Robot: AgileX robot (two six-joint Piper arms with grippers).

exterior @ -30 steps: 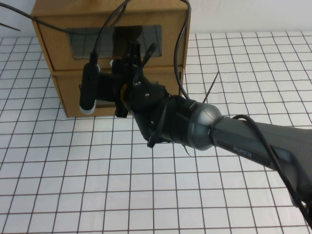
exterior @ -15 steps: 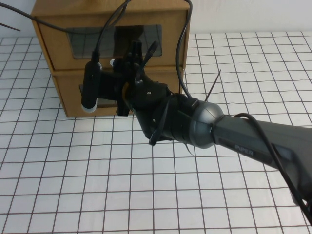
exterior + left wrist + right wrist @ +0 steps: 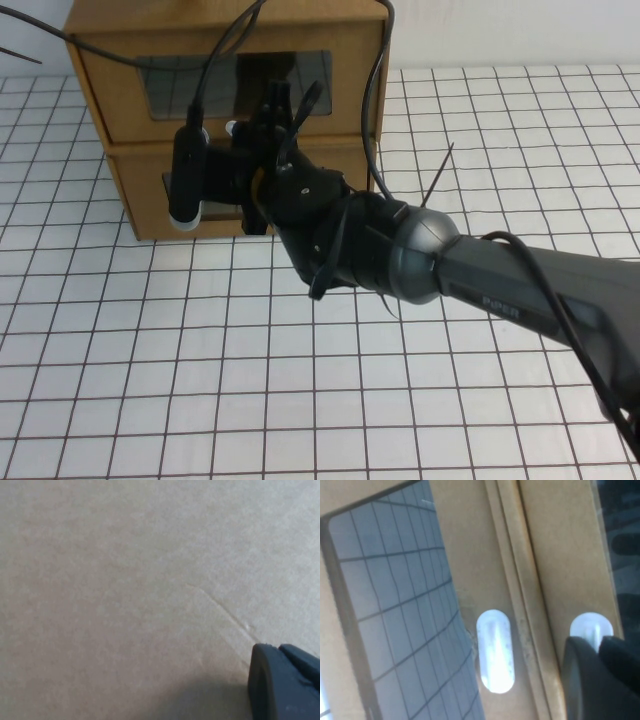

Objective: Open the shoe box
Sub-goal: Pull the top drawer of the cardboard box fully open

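Fingers of the right gripper: narrow, drawn close together about the end of the upper handle, a white oval pull on the front of the shoe box; just beside it, across the seam between the two drawers, the lower handle, untouched, next to a window that mirrors a checked surface. Left gripper: close against a plain brown cardboard face; whether it is wide or narrow cannot be told; outside the high view. High view, nearest: table, white and ruled in dark squares; above it the right arm, entering from the right and reaching leftward and away; at its wrist a black camera barrel, level with the lower drawer; beyond, the shoe box, brown card, two stacked drawers both flush and closed, standing at the far left of the table against a white wall.
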